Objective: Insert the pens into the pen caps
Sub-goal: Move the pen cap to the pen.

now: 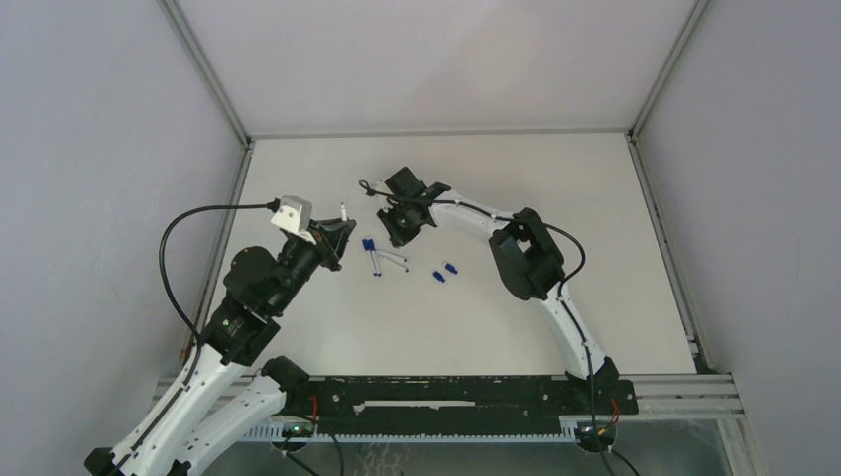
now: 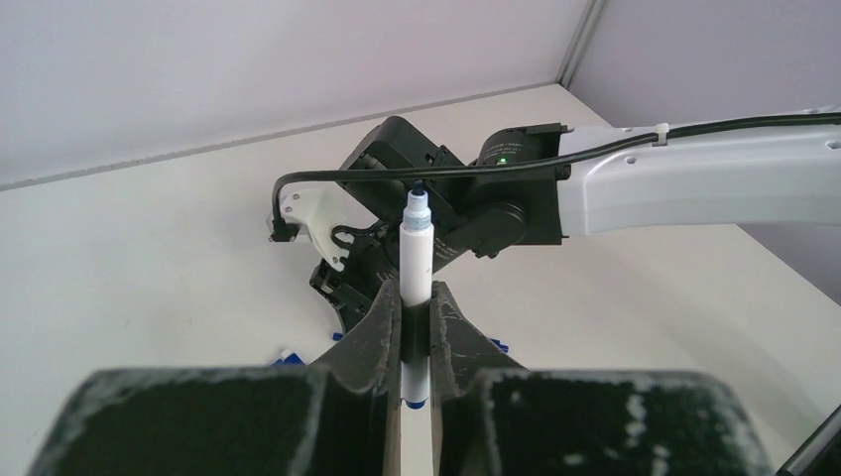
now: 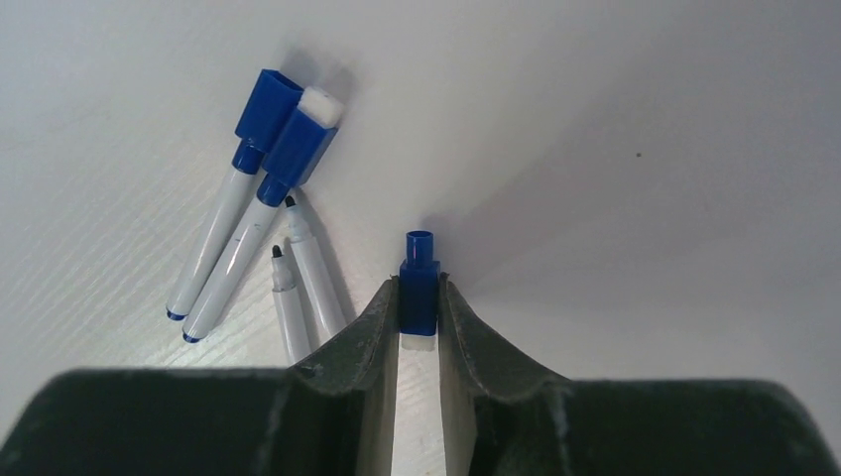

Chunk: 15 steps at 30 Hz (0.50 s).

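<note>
My left gripper (image 1: 335,238) (image 2: 417,297) is shut on a white pen (image 2: 417,248), held above the table with its dark bare tip pointing up at the right arm's wrist. My right gripper (image 1: 402,226) (image 3: 420,291) is shut on a dark blue cap (image 3: 420,283), its open end pointing away from the jaws. On the table lie two capped pens (image 3: 233,223) and two uncapped pens (image 3: 315,273), side by side, left of my right gripper. Two loose blue caps (image 1: 444,272) lie right of the pens.
The white table (image 1: 555,188) is walled by grey panels on three sides. The right arm (image 2: 694,183) reaches across in front of my left gripper. A black rail (image 1: 446,397) runs along the near edge.
</note>
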Each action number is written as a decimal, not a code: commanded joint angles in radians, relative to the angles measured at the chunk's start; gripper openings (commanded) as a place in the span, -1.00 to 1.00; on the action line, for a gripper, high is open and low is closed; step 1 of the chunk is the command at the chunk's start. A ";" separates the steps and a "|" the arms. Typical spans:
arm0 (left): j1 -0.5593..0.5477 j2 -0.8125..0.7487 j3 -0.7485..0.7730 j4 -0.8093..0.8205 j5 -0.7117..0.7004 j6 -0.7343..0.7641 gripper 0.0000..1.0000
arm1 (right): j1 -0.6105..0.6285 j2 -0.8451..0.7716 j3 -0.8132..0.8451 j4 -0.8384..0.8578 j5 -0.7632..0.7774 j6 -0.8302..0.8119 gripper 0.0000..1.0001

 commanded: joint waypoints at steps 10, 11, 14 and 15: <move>0.013 0.011 -0.012 0.041 0.017 -0.006 -1.00 | -0.052 -0.135 -0.107 -0.010 0.067 -0.090 -0.56; 0.013 0.011 -0.011 0.041 0.018 -0.006 -1.00 | -0.063 -0.154 -0.131 -0.016 0.071 -0.105 -0.57; 0.015 0.013 -0.012 0.043 0.022 -0.008 -1.00 | -0.115 -0.216 -0.194 -0.022 0.075 -0.137 -0.59; 0.017 0.013 -0.011 0.044 0.023 -0.008 -1.00 | -0.132 -0.231 -0.210 -0.028 0.081 -0.146 -0.59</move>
